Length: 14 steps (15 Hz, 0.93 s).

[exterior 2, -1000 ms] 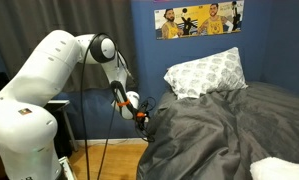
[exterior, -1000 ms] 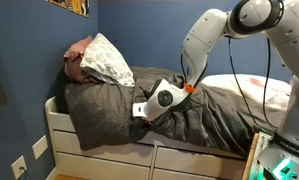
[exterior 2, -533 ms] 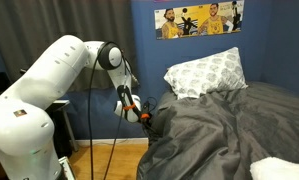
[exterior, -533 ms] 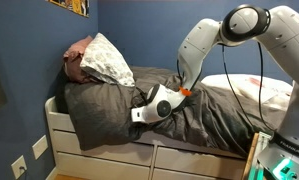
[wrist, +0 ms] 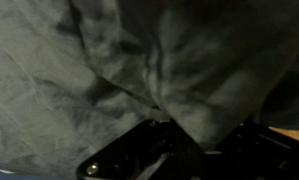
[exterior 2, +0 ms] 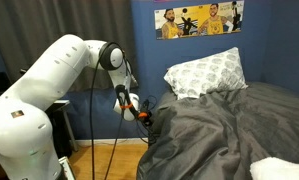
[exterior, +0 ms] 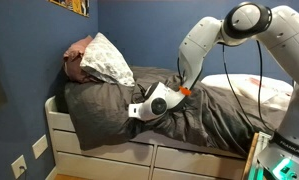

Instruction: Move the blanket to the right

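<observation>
Blanket (exterior: 104, 105): dark grey, spread over bed, near edge hanging down mattress side. Gripper (exterior: 137, 112): at that edge; jaws nearly closed on the fabric. Risks, my judgement: thin fold slips free under pull; drag topples pillow (exterior: 107, 58). Long axis: pillow end to foot.

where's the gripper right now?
In an exterior view the gripper is at the bed's long side edge, down against the grey blanket, a little down the bed from the patterned pillow. Its jaws are nearly closed on the fabric.
</observation>
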Each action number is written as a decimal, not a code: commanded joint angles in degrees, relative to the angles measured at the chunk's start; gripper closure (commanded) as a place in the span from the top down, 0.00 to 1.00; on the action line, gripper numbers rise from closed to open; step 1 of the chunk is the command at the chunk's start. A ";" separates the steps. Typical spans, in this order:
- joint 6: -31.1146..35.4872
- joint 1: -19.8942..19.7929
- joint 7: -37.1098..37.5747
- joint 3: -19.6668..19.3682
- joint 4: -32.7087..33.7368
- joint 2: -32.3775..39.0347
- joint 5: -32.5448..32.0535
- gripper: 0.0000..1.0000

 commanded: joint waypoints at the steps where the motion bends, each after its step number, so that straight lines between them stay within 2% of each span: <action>1: -2.93 -0.21 -0.93 1.53 -2.43 -7.89 4.94 0.02; 7: -10.09 -0.11 2.57 0.86 -4.58 -22.53 8.89 0.02; 14: -14.76 -3.75 8.36 -2.14 -11.69 -39.72 14.28 0.02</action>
